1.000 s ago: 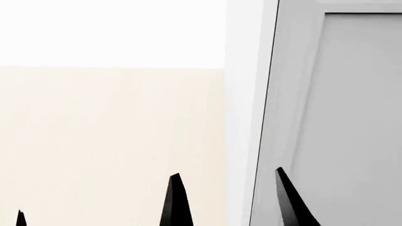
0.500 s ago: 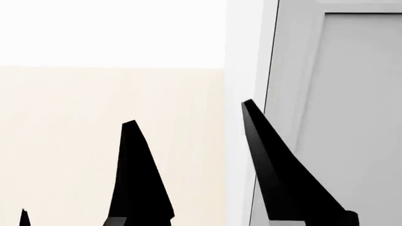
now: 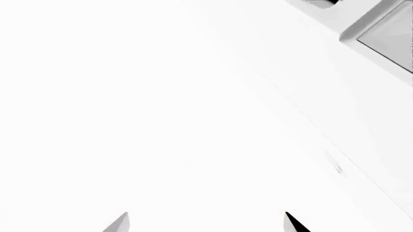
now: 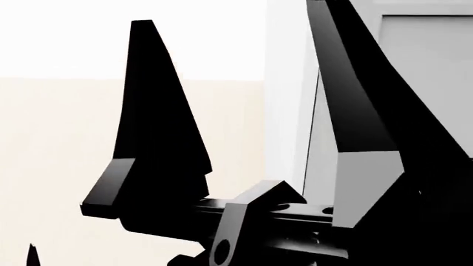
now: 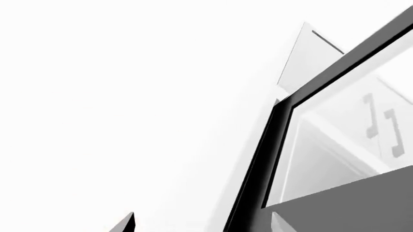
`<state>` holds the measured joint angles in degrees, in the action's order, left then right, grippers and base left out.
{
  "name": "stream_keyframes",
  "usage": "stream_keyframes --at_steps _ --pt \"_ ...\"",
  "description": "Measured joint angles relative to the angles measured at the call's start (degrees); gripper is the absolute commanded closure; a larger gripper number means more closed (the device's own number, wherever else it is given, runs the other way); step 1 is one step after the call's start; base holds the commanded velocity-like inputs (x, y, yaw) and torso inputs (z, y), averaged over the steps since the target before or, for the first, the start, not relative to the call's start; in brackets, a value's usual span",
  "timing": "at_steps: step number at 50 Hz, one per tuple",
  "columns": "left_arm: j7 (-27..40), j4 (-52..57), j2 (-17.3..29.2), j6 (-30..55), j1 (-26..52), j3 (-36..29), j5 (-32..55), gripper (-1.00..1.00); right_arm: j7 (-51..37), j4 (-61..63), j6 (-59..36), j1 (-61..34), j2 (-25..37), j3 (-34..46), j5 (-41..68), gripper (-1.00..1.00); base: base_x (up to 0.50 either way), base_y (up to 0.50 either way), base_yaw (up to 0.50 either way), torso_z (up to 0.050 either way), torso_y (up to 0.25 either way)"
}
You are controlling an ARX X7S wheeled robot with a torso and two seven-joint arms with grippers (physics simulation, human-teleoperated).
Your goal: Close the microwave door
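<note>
Right claw: spread wide, two black fingers rising through the centre of the head view with nothing between them; my guess is that the gap is kept open so a flat side can push rather than pinch.
Right fingers: one stands left of centre, the other upper right, its tip running off the top edge.
Right wrist block: fills the lower centre, close under the camera, so the arm looks raised to door height.
Left claw: only two tips show at the bottom of the left wrist view, apart from each other and empty; it hangs idle, away from the work.
Microwave door: a dark frame edge runs from lower centre to upper right of the right wrist view, standing open with pale interior visible through its window.
Door and claw: near, but contact cannot be told.
Cabinet panel: grey, right side of the head view, behind the right finger.
Wall: cream, left half.
Step in hand, as judged: lining up for the push; door not yet shut.
</note>
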<state>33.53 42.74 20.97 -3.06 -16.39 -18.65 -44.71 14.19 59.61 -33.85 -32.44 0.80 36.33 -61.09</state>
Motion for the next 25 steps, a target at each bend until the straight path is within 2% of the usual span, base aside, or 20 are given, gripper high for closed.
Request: stream_keyframes --at_steps 13,25 --pt "0.0 0.0 0.1 0.1 0.1 -0.3 -0.2 -1.0 6.5 0.3 -8.1 -9.9 -0.5 3.3 -8.7 -1.0 0.0 0.0 0.0 0.0 0.0" --pt "0.0 -0.1 0.2 0.1 0.3 -0.6 -0.3 -1.0 12.2 -0.5 -15.4 -19.1 0.5 2.1 -12.8 -1.0 0.0 0.0 0.0 0.0 0.0"
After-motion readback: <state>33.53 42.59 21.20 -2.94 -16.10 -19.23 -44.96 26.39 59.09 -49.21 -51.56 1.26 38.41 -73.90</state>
